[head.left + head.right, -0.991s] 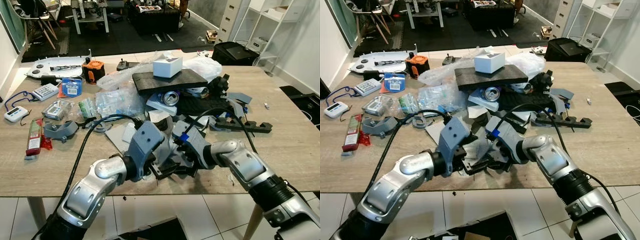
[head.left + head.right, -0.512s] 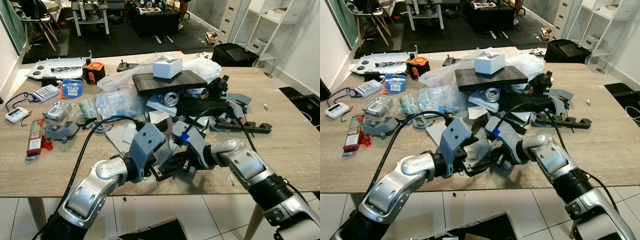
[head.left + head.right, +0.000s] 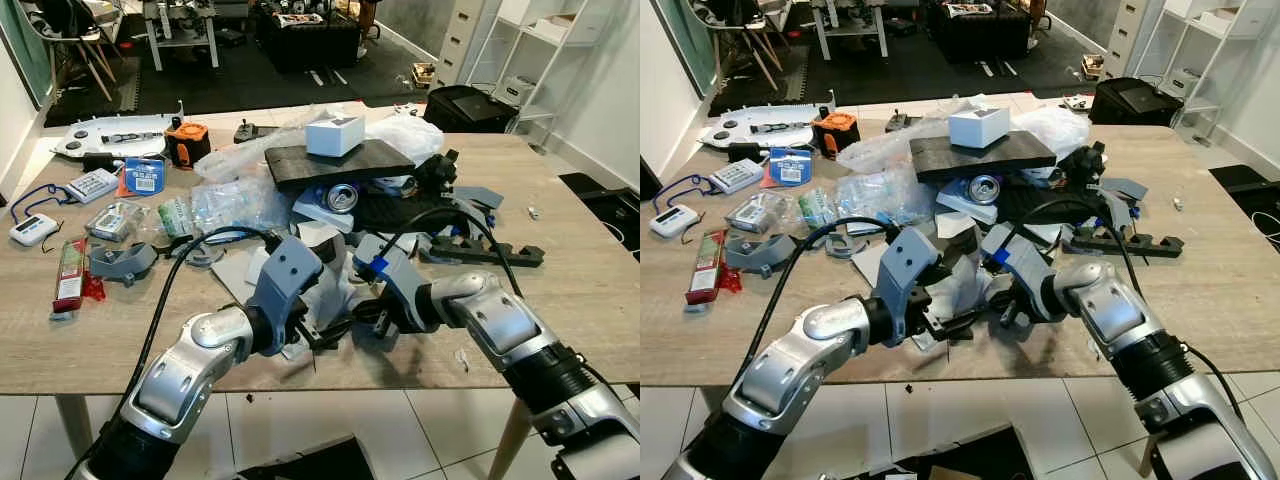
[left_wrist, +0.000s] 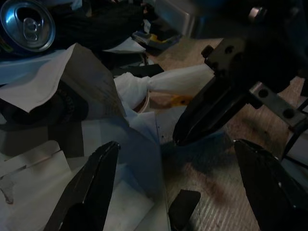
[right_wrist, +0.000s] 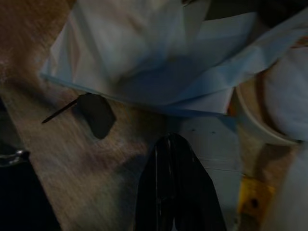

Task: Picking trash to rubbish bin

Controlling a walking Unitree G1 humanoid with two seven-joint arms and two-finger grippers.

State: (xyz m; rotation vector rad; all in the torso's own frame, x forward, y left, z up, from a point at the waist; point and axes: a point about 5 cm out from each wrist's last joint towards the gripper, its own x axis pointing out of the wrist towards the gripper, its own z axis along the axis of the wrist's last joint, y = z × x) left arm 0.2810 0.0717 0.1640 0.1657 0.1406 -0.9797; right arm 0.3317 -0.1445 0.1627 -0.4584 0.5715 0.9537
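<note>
At the frame's centre top, a small white box sits on a dark slab. An orange-and-black device stands upper left, with a blue-labelled packet just beside it. A red snack wrapper lies at the wooden table's left edge. A black suitcase rests on the floor beyond.
</note>
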